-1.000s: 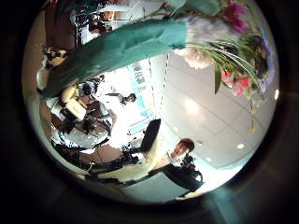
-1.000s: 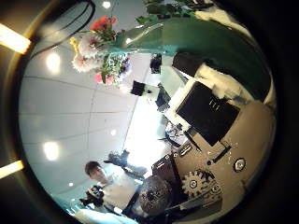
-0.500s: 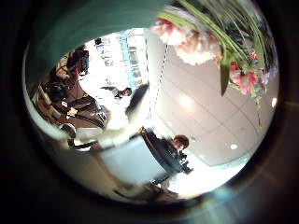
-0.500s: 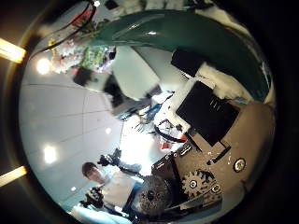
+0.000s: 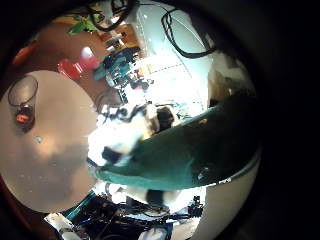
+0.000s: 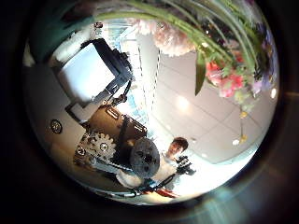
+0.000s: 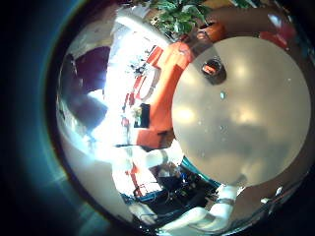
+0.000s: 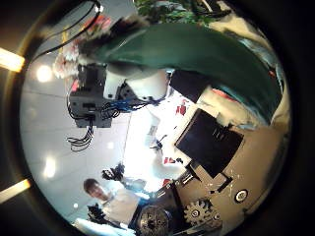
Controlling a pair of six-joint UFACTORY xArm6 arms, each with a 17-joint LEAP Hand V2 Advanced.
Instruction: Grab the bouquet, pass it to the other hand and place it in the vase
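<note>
The wrapped bouquet (image 8: pixel 202 54) runs across the right thumb side palm view, close to my right hand's own fingers (image 8: pixel 212 146), which curl at its wrap. Its flowers (image 8: pixel 77 51) point away from that palm. My left hand (image 8: pixel 108 90) sits against the wrap just below the flowers. In the left thumb side palm view the flowers (image 6: pixel 210 61) are close overhead and my right hand (image 6: pixel 103 121) is near. The wrap (image 5: pixel 195 150) fills much of the left little finger side palm view. The glass vase (image 5: pixel 22 100) stands on the round table (image 5: pixel 55 160); it also shows in the right little finger side palm view (image 7: pixel 212 69).
The round table (image 7: pixel 241 113) lies below both hands with the vase near its edge. A white arm (image 7: pixel 148 162) shows beside the table in the right little finger side palm view. Furniture and plants stand around the table.
The two hands have come together. The left hand, earlier away from the bouquet, now sits at the wrap below the flowers, and the right hand fills the left thumb side view.
</note>
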